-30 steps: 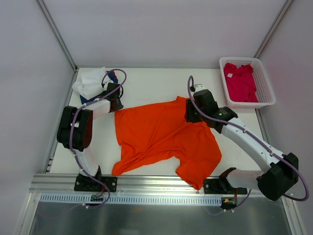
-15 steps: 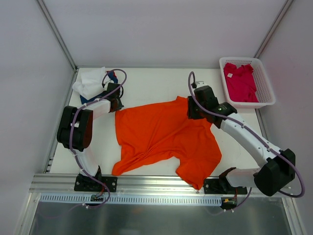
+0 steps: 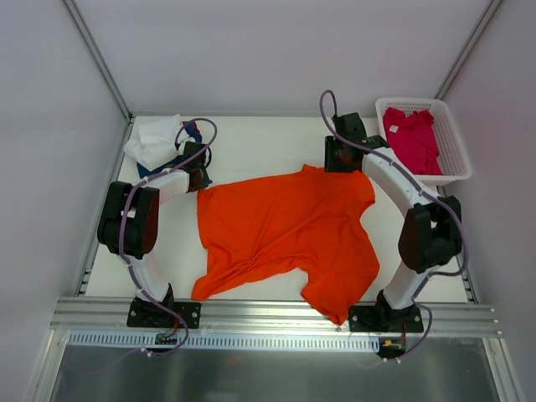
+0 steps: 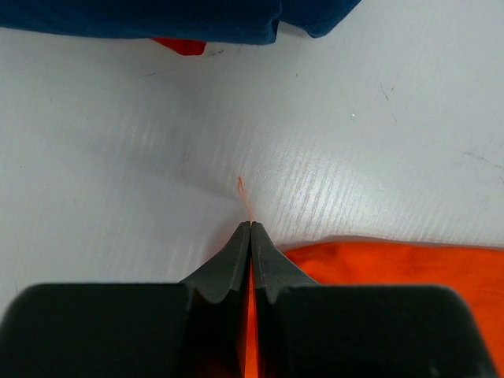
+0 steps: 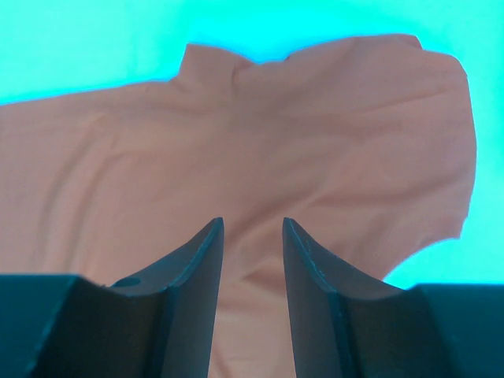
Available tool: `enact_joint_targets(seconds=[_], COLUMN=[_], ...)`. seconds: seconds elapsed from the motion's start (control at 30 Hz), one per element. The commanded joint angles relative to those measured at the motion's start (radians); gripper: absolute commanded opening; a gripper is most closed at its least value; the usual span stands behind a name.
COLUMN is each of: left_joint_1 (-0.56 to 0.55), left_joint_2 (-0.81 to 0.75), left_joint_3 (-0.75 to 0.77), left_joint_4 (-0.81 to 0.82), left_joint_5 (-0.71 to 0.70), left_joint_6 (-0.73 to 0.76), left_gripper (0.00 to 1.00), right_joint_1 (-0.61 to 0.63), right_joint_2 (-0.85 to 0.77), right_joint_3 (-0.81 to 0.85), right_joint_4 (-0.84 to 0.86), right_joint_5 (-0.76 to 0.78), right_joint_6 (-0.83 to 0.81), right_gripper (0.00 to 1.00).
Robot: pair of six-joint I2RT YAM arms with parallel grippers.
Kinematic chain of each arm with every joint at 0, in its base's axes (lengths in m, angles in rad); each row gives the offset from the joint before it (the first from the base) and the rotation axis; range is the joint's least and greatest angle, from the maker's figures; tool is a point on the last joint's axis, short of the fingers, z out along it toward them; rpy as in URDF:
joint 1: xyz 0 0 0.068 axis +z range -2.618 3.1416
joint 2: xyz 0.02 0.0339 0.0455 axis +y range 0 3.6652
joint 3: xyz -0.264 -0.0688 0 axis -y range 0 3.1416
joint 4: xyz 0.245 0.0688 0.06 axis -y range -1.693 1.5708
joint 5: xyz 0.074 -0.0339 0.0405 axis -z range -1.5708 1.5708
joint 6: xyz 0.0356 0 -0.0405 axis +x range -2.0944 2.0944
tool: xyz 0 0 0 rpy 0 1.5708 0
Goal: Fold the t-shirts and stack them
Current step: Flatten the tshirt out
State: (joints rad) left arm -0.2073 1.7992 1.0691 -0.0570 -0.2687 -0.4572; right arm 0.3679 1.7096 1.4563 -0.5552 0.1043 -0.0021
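Table [image 3: 260, 142] bears 4 t-shirts [image 3: 285, 230] and 1 basket [image 3: 453, 144].

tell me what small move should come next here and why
Probably lower the right gripper onto the far edge of the orange t-shirt and close it. The left gripper is shut on a corner of that shirt, while the right one is open and holds nothing; a fold likely needs both ends gripped.

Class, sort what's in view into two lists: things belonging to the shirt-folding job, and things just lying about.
Job: orange t-shirt, crimson t-shirt, white t-shirt, navy t-shirt, left gripper, right gripper, mesh basket.
Lying about: nothing.
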Motion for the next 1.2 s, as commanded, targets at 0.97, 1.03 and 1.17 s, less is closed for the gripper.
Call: enact_joint_targets(seconds=[0.97, 1.03, 1.17], left_joint_1=[0.013, 0.014, 0.014], left_joint_2=[0.002, 0.002, 0.000], left_joint_3=[0.022, 0.022, 0.020], left_joint_4=[-0.004, -0.004, -0.003], left_joint_5=[0.023, 0.026, 0.026], left_joint_6=[0.014, 0.014, 0.015], left_gripper=[0.00, 0.00, 0.00], right_joint_1=[-0.322, -0.331, -0.353], right_joint_2=[0.473, 0.472, 0.467], right_joint_3=[0.421, 0.409, 0.397], right_joint_4=[-0.031, -0.031, -0.031], right_joint_5=[-0.221, -0.219, -0.238], right_joint_6=[-0.003, -0.009, -0.019], right_gripper=[0.40, 0.40, 0.41])
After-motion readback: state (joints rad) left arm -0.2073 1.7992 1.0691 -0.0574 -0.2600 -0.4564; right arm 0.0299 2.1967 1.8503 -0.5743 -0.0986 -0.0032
